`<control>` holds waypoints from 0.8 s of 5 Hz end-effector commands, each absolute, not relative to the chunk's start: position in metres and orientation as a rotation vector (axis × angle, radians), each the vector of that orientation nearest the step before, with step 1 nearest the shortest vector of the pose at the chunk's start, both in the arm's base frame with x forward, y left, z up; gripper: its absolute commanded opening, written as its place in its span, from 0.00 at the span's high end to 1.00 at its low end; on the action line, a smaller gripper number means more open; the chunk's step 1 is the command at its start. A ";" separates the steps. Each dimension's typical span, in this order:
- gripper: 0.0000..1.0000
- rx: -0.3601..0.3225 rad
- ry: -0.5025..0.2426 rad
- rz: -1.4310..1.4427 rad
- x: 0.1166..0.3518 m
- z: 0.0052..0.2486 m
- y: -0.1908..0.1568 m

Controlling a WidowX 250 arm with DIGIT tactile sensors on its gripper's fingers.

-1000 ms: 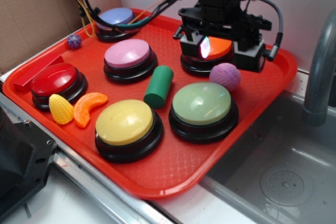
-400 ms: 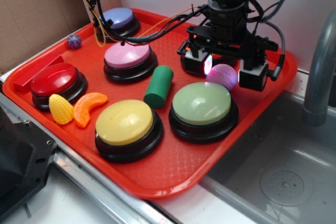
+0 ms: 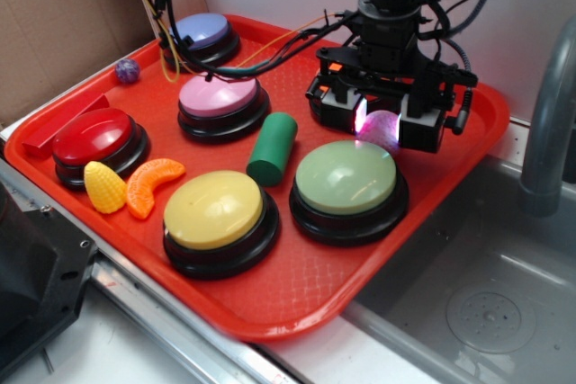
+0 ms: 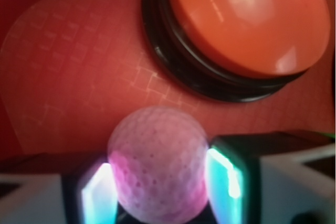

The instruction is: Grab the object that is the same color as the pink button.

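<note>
Right, the claw [image 4: 160,190] is down on the red tray [image 3: 297,285], and the pink ball [image 4: 157,161] sits squarely between its two lit pads [image 4: 98,192]. From the wrist view the pads press against the ball on both sides, so the claw is closed on it. The ball rests on the tray floor just beside the orange button [image 4: 247,19] and close behind the green button [image 3: 346,179]. Its colour matches the pink button [image 3: 219,93], which stands well apart to the side near the green cylinder [image 3: 272,147].

Now, handling: it looks small and light, probably soft foam or rubber, with a dimpled skin that should give the pads some bite. Round things do like to squirt out, though, so the hold wants to stay across the widest part, at the ball's middle, as it appears to be. A squeeze off centre could pop it toward the orange button.
</note>
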State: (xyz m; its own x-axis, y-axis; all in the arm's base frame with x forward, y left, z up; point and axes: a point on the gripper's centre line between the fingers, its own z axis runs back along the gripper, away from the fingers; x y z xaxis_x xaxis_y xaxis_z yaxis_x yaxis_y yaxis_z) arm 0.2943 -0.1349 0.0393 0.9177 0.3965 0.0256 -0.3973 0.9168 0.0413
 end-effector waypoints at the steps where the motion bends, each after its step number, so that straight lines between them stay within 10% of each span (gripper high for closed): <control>1: 1.00 0.016 -0.058 0.373 0.301 0.061 -0.127; 4: 1.00 -0.027 -0.154 0.069 0.278 0.145 -0.097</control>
